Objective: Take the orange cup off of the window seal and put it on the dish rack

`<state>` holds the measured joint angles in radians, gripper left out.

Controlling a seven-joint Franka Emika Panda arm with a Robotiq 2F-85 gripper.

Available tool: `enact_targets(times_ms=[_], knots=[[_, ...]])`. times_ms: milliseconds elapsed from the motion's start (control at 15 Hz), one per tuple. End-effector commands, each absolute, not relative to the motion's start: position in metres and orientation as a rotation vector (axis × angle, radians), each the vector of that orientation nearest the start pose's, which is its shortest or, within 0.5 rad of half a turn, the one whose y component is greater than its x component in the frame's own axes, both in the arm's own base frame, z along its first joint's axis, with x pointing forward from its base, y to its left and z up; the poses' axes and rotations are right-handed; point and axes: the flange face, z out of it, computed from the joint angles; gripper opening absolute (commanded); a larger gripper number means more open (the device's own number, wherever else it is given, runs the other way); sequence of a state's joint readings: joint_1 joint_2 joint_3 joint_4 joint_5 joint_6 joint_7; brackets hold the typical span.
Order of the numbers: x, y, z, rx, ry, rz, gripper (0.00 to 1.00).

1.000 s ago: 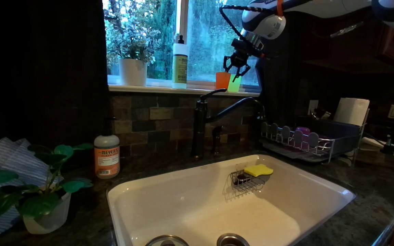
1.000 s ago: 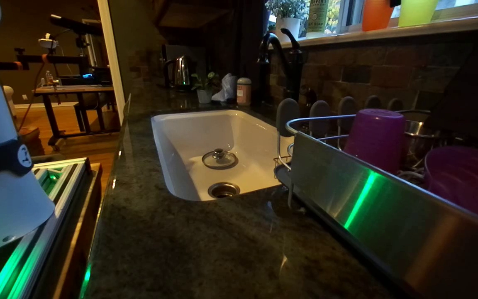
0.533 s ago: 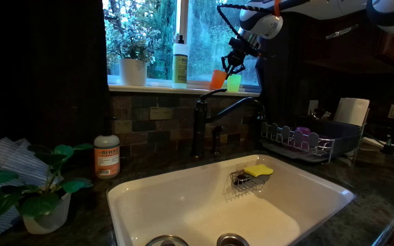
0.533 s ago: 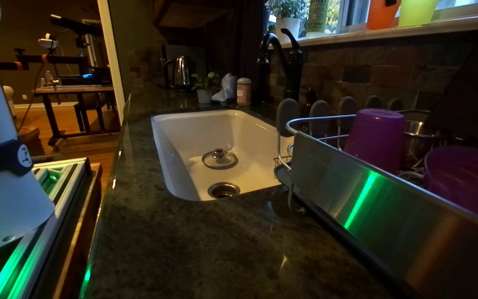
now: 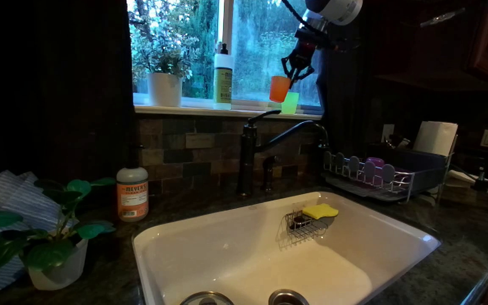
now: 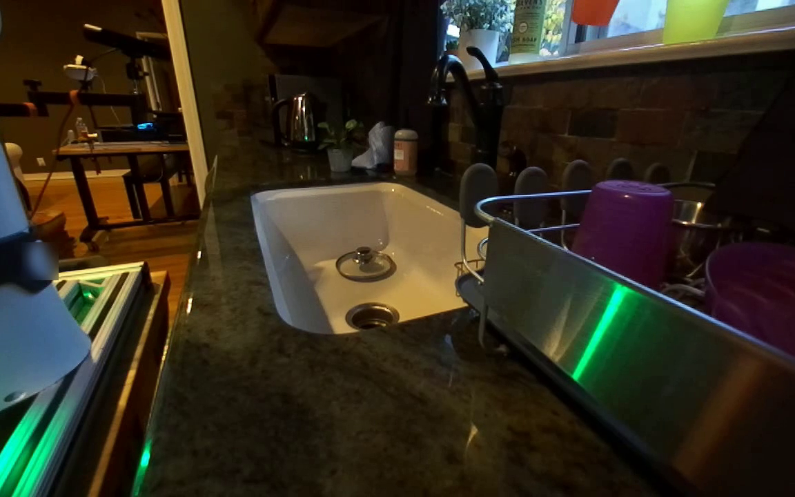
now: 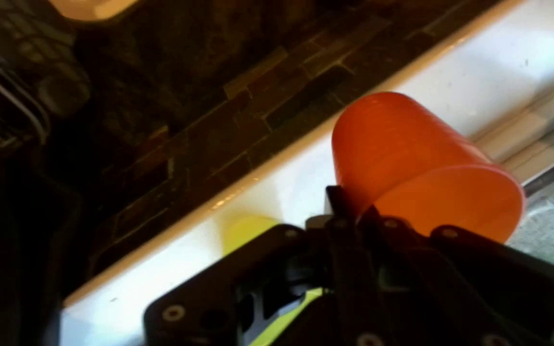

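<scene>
The orange cup (image 5: pixel 278 90) hangs above the window seal (image 5: pixel 193 111), slightly tilted. My gripper (image 5: pixel 291 82) is shut on the cup's wall at the rim. In the wrist view the gripper (image 7: pixel 358 206) has one finger outside the orange cup (image 7: pixel 402 139) and one inside it, with the window seal (image 7: pixel 488 81) below. The cup's lower part (image 6: pixel 594 10) shows at the top of an exterior view, above the window seal (image 6: pixel 749 45); the gripper is out of that view. The dish rack (image 5: pixel 411 180) stands right of the sink; it also shows close up (image 6: pixel 556 297).
A green cup (image 5: pixel 289 104) stands on the ledge close to the gripper. A soap bottle (image 5: pixel 223 82) and a potted plant (image 5: pixel 164 90) stand further along. The black faucet (image 5: pixel 248 156) rises below. A purple cup (image 6: pixel 625 228) and a purple bowl (image 6: pixel 777 297) sit in the rack.
My gripper has moved up with the orange cup in it. The cup stood on the ledge, then tilted, and is now off the ledge. The green cup has not moved.
</scene>
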<state>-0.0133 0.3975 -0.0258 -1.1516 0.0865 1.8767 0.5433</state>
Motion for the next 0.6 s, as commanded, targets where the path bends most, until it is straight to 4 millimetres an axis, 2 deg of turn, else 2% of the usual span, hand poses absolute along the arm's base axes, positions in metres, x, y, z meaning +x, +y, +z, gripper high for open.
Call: enact_targets(times_ms=[0,200,467,533], knots=[[0.631,-0.028,0.624,-2.950,1.034,-0.352,0.01],[0.590,-0.049,0.623,-2.922,1.289,-0.287,0.01],[0.551,-0.091,0.597,-2.784,1.618,-0.263,0.01],[0.577,-0.079,0.615,-2.853,1.489,-0.263,0.05]])
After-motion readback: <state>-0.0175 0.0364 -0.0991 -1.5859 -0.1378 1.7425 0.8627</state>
